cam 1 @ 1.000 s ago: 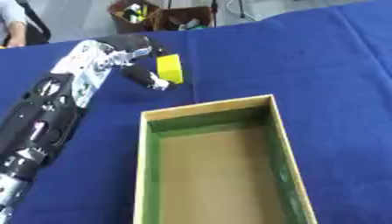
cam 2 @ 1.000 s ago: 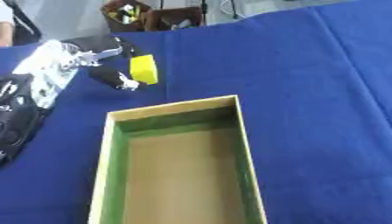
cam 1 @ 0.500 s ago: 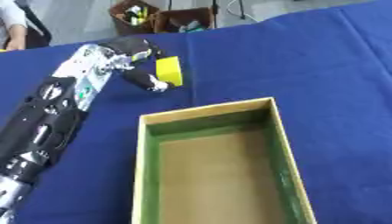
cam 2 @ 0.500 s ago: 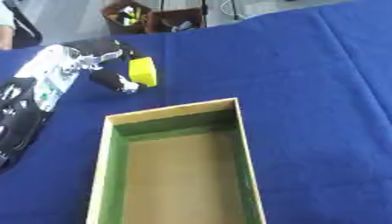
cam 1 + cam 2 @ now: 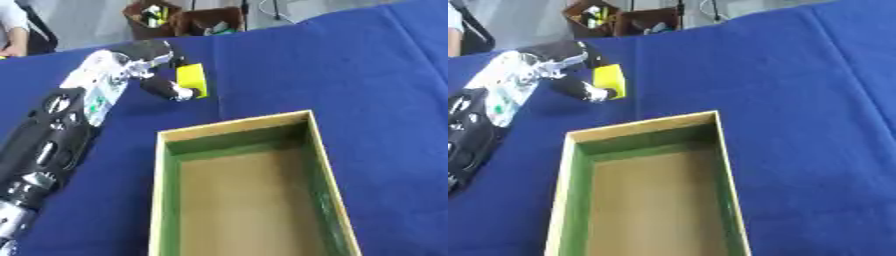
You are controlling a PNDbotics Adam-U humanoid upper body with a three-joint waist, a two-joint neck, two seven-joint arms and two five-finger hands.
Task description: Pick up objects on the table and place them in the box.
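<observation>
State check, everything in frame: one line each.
left hand: reached out over the table, fingers and thumb curled round the yellow block
yellow block: pinched in the left hand, beyond the box's far end, not yet in it; cannot tell if lifted
box: open top, nothing visible inside
blue cloth: spread over the table, creased
right hand: not in view

A blue-clothed table (image 5: 367, 75) carries an open, green-lined box (image 5: 319, 170) near its front.
</observation>
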